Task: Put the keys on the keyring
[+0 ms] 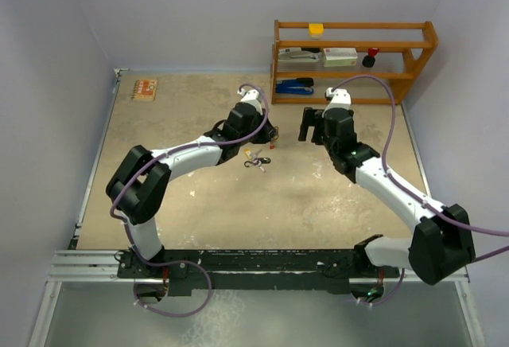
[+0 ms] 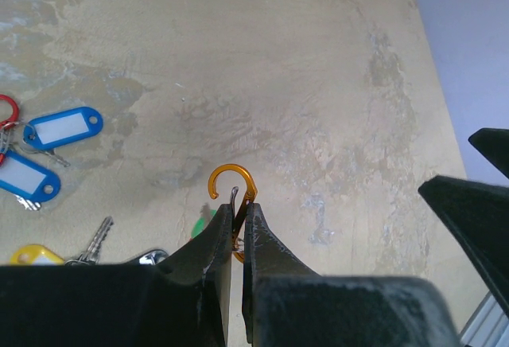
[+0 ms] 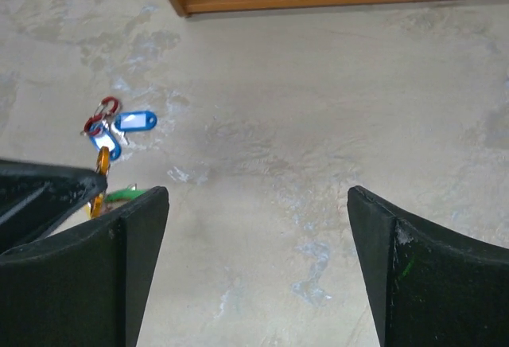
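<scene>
Left claw (image 2: 241, 208): is pinching the lower part of an orange clip (image 2: 232, 167), jaws closed tight on it, the hooked end sticking out past the fingertips.
Right claw (image 3: 258, 196): is hanging wide open with nothing in it, just beside the left claw and over bare table (image 2: 334, 84).
Keys (image 1: 256, 158): most are lying loose in a small cluster on the table, under and just to the left of the left claw.
Key look: small silver keys on oblong plastic tags; 2 blue tags (image 2: 64, 126) with white labels, 1 yellow tag (image 2: 32, 253), and a green tag (image 2: 199, 226) peeking out beside the claw's fingers.
Red clip (image 2: 6, 112): is lying touching the blue tags (whether they are threaded on it I cannot tell).
Progress: a tagged key seems to be hanging on the orange clip, which I take to be the keyring, so the task is looking under way.
Left to do: probably each remaining key's loop is needing to be hooked over the clip's open end, 1 at a time.
</scene>
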Controlling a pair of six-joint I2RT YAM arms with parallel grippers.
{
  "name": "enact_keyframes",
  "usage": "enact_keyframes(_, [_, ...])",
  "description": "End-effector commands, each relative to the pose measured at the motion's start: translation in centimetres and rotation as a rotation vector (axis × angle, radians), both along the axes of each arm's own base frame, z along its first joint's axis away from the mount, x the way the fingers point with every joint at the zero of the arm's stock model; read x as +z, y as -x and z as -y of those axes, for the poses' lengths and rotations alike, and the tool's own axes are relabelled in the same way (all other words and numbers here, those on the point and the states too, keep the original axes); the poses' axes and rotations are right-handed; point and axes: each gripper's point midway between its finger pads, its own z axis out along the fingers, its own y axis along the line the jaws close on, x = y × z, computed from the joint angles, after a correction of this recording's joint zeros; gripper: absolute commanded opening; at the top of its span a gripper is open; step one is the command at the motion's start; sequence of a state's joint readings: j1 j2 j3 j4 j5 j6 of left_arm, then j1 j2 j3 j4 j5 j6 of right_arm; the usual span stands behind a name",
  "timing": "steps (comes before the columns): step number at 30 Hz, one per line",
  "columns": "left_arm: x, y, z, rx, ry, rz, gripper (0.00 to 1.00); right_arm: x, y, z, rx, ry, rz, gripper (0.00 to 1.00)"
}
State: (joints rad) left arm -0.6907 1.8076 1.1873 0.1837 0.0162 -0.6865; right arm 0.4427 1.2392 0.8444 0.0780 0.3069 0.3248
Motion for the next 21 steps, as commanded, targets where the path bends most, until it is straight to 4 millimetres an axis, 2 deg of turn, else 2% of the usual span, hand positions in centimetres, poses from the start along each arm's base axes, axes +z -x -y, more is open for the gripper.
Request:
enact_keyframes(1, [4.2,-0.6,-0.8,0.039,0.018,0.095,0.0,3.2,-1.6,1.4,-0.196,-0.076,0.012,0.97])
enact_keyframes(2, [4.3,-0.8,-1.2,0.052,0.013,0.097,0.0,3.2,-1.5,1.4,-0.214,-0.101,0.003,0.98])
enact_keyframes(5, [4.4,-0.9,-2.0,0.085,0.0,0.101,0.0,1.3,-0.5,1.0,-0.21,-0.177,0.005,1.0])
enact_keyframes(9, [4.6,-1.3,-3.6,0.153,-0.009,0.105,0.0,0.6,0.4,1.1,-0.182,-0.21,0.05,1.0])
enact_keyframes(21, [6.0,-1.8,-6.4,0.306,0.099,0.118,0.0,1.6,2.2,2.1,-0.127,-0.132,0.091,1.0])
